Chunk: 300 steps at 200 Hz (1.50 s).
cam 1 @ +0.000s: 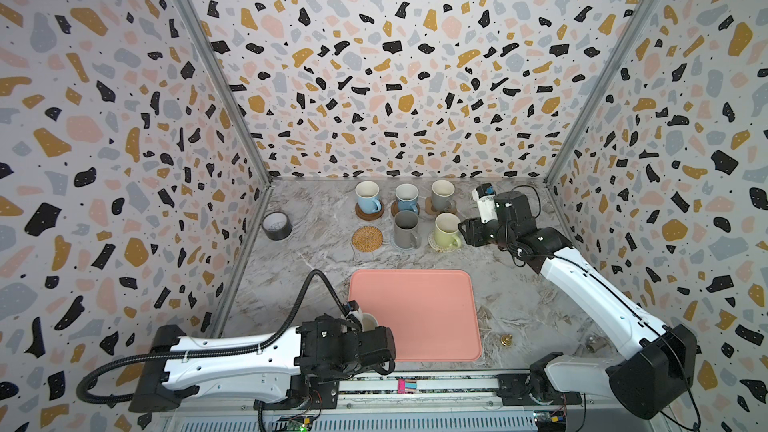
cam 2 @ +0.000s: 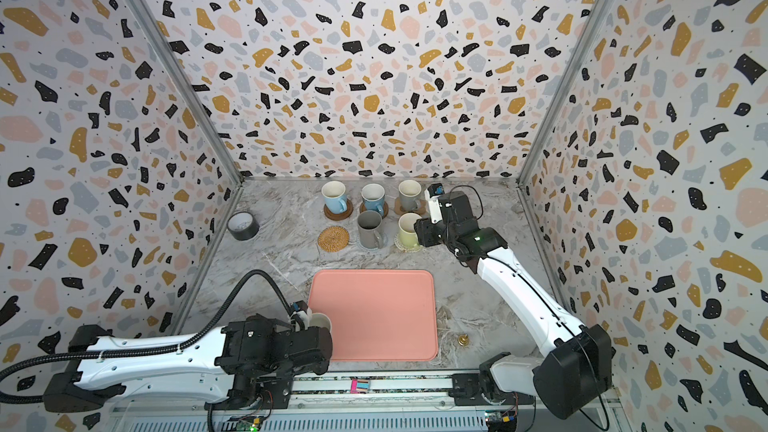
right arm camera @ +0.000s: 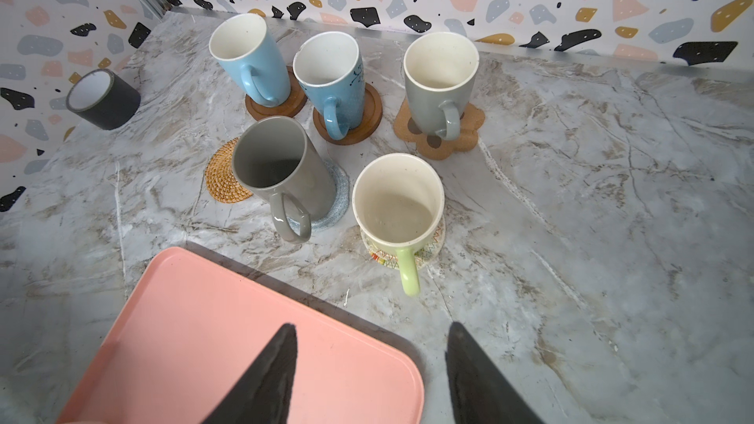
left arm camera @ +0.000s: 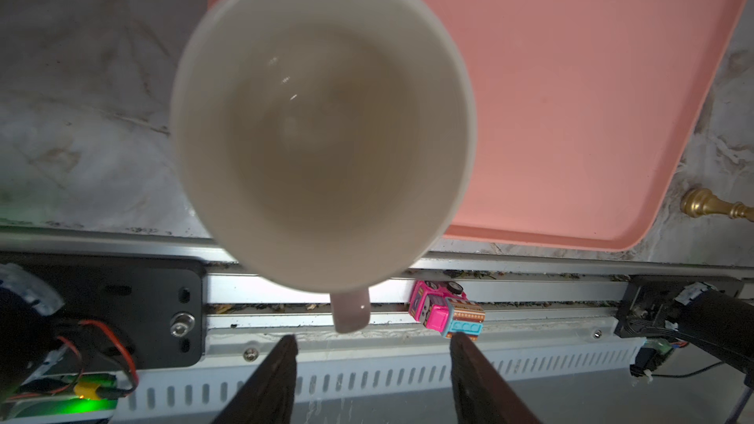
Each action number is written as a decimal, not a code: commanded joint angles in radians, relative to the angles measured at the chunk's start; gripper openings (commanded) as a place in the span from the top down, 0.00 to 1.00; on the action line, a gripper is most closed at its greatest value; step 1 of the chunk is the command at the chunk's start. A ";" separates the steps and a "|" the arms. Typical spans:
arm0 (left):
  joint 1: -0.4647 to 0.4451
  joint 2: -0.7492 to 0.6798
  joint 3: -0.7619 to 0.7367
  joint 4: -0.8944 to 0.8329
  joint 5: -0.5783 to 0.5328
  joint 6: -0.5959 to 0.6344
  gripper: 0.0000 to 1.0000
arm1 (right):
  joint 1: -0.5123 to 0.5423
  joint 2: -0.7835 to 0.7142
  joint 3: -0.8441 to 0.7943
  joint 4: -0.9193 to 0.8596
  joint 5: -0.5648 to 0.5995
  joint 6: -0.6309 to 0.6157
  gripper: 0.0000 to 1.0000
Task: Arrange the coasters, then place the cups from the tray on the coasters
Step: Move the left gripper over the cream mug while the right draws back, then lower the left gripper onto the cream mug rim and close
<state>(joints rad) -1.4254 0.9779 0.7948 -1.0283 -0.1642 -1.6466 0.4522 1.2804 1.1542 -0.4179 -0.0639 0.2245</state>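
Observation:
A pale pink cup (left arm camera: 322, 124), cream inside, stands at the near left corner of the salmon tray (cam 1: 419, 313), half hidden under my left wrist (cam 1: 369, 321). My left gripper (left arm camera: 373, 339) is open, its tips just short of the cup's handle (left arm camera: 351, 311). Five cups stand on coasters at the back: light blue (cam 1: 368, 197), deeper blue (cam 1: 406, 198), grey-beige (cam 1: 442, 195), dark grey (cam 1: 406, 228) and light green (cam 1: 446, 231). The rattan coaster (cam 1: 367, 237) is bare. My right gripper (right arm camera: 371, 324) hangs open and empty beside the green cup.
A dark grey tape roll (cam 1: 276, 226) lies by the left wall. A small brass piece (cam 1: 505, 339) sits right of the tray. A pink toy car (left arm camera: 446, 311) rests on the front rail. Patterned walls close in three sides.

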 commanded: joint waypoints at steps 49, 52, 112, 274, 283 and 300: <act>-0.004 -0.039 -0.097 0.083 -0.012 -0.053 0.45 | -0.007 -0.029 -0.016 0.010 -0.022 0.018 0.40; -0.004 -0.037 -0.097 0.083 -0.011 -0.049 0.45 | -0.007 -0.028 -0.017 0.010 -0.021 0.019 0.40; 0.002 0.013 -0.095 0.088 -0.034 -0.030 0.49 | -0.006 -0.024 -0.023 0.019 -0.025 0.026 0.40; 0.039 0.205 -0.016 0.034 -0.096 0.114 0.65 | -0.009 -0.019 -0.059 0.042 -0.040 0.033 0.40; 0.040 0.208 -0.017 0.041 -0.096 0.114 0.66 | -0.010 -0.018 -0.060 0.044 -0.040 0.034 0.40; 0.041 0.212 -0.023 0.054 -0.096 0.113 0.69 | -0.011 -0.018 -0.062 0.043 -0.041 0.035 0.40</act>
<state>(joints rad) -1.3918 1.1828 0.7532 -0.9703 -0.2276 -1.5536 0.4469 1.2808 1.0969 -0.3847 -0.0986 0.2497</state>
